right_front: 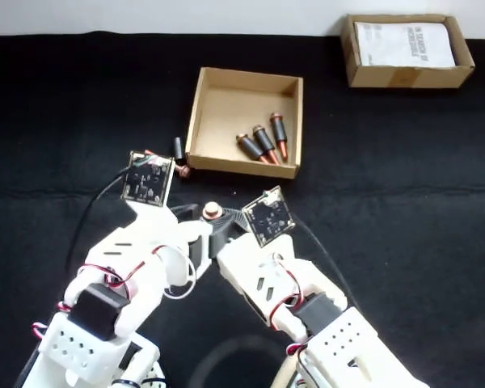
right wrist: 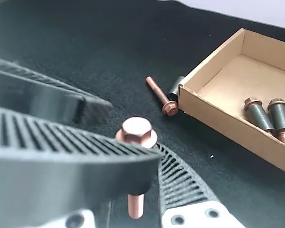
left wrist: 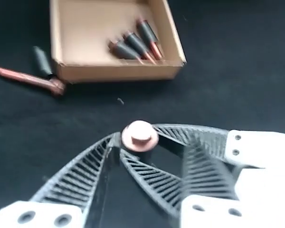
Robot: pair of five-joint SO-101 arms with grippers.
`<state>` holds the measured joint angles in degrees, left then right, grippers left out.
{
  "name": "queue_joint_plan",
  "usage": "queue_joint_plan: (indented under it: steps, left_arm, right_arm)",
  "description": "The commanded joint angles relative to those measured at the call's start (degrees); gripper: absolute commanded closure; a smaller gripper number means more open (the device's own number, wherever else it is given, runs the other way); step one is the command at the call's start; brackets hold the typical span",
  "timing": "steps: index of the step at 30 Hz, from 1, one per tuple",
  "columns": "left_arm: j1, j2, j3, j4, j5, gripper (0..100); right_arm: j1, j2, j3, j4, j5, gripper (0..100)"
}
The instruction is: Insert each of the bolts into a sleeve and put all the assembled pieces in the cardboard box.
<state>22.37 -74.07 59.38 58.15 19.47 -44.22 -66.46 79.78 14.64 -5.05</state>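
Note:
A copper bolt (right_front: 212, 211) (left wrist: 139, 135) (right wrist: 137, 133) stands upright, head up, between the two arms. My left gripper (left wrist: 119, 145) is open, its black fingertips apart on either side of the bolt. From the other side my right gripper (right wrist: 154, 154) is shut on the same bolt, whose shank tip hangs below its near finger. Any sleeve on the bolt is hidden. A loose bolt (right_front: 183, 170) (left wrist: 28, 79) (right wrist: 159, 95) and a black sleeve (right_front: 178, 147) (left wrist: 42, 61) (right wrist: 176, 88) lie beside the cardboard box (right_front: 196, 121) (left wrist: 118, 72) (right wrist: 228, 123). Three assembled pieces (right_front: 263, 141) (left wrist: 133, 43) lie inside it.
A second cardboard box (right_front: 408, 50) holding a printed sheet sits at the far right of the table. Black cloth (right_front: 404, 210) covers the table, with open room right of both arms. A cable (right_front: 93, 214) runs along the left arm.

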Motion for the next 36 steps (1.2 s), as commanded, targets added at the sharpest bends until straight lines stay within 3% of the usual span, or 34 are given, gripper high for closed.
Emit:
queue_joint_plan:
  steps: [1, 11, 14, 21, 25, 32, 36]
  left_arm:
    - [0.5, 0.1, -5.1, 4.0, -0.3, 69]
    - [0.4, 0.0, -20.5, 20.5, -0.4, 69]
    - [-0.1, 0.0, -22.2, 22.8, -0.4, 76]
    - [-8.4, 0.0, -22.0, 23.1, -3.9, 99]
    - [-14.9, 0.0, -22.0, 23.1, -6.4, 99]
    - [-26.7, 0.0, -15.4, 22.8, -6.4, 99]
    - [-33.1, 0.0, -9.8, 22.8, -6.5, 99]
  right_arm:
    - [0.9, -1.6, -3.8, -0.9, -0.3, 99.1]
    - [9.4, -0.7, -9.3, -0.7, -0.4, 99.1]
    - [11.8, 3.8, -16.4, 3.0, -0.5, 99.1]
    - [14.5, 17.3, -32.9, 6.5, -0.2, 99.1]
    - [14.5, 25.7, -41.4, 7.1, 0.1, 99.1]
    - [15.1, 43.9, -60.9, 18.2, 9.0, 99.1]
    - [16.6, 54.6, -71.6, 19.6, 14.6, 99.1]
